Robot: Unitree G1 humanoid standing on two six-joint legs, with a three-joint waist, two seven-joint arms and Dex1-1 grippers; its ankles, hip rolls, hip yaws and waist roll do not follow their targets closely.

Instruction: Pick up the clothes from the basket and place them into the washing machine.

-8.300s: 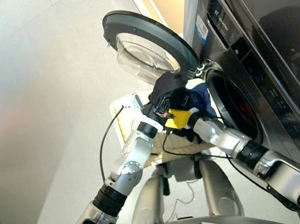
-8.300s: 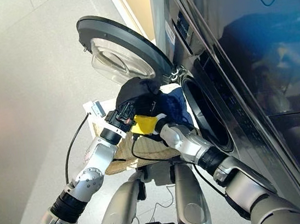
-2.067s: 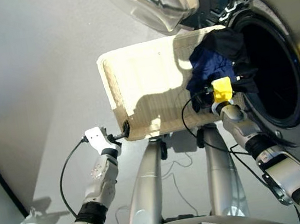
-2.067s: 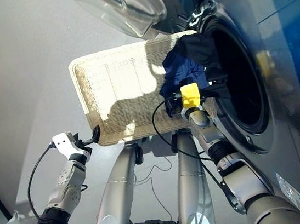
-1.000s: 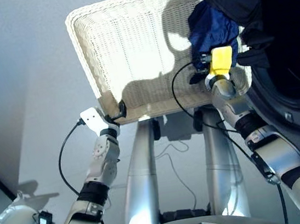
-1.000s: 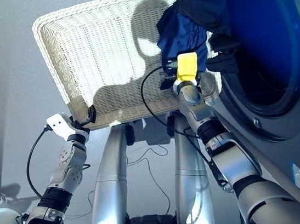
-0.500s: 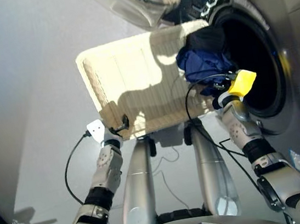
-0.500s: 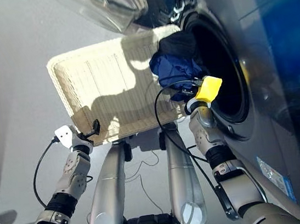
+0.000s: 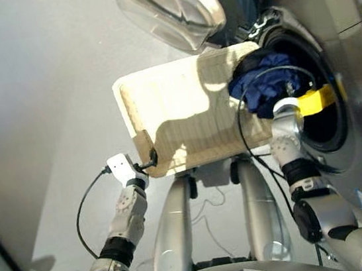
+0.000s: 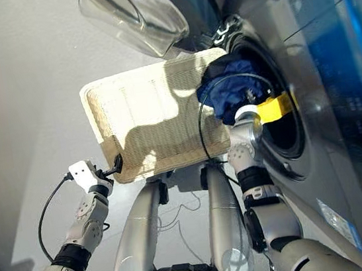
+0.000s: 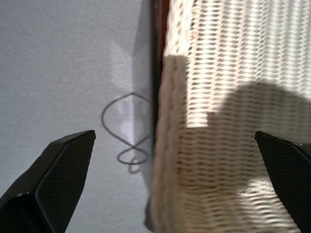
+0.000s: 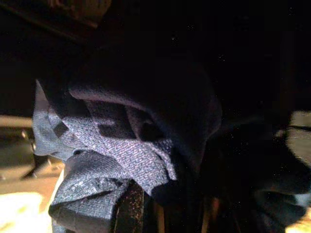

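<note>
The cream wicker basket (image 9: 178,112) stands in front of the dark grey washing machine (image 9: 345,40). A bundle of clothes, navy blue (image 9: 262,91) with black (image 10: 221,62) on top, lies over the porthole's rim at the basket's far right corner. My right gripper (image 9: 326,97) holds the bundle at the dark drum's opening. In the right wrist view the navy cloth (image 12: 112,155) bunches up from where the fingers meet and hides them. My left gripper (image 9: 150,157) is open at the basket's near left corner (image 11: 194,160), its fingers (image 11: 63,160) spread wide on either side of it.
The round door with its glass bowl (image 9: 174,9) hangs open above the basket's far edge. A black cable (image 9: 241,124) loops from my right wrist over the basket. Another thin cable (image 11: 127,128) lies on the grey floor beside the basket.
The camera has shifted. My right gripper has gone deeper into the porthole, and the navy and black bundle has moved with it onto the rim. The left gripper stays at the basket's corner.
</note>
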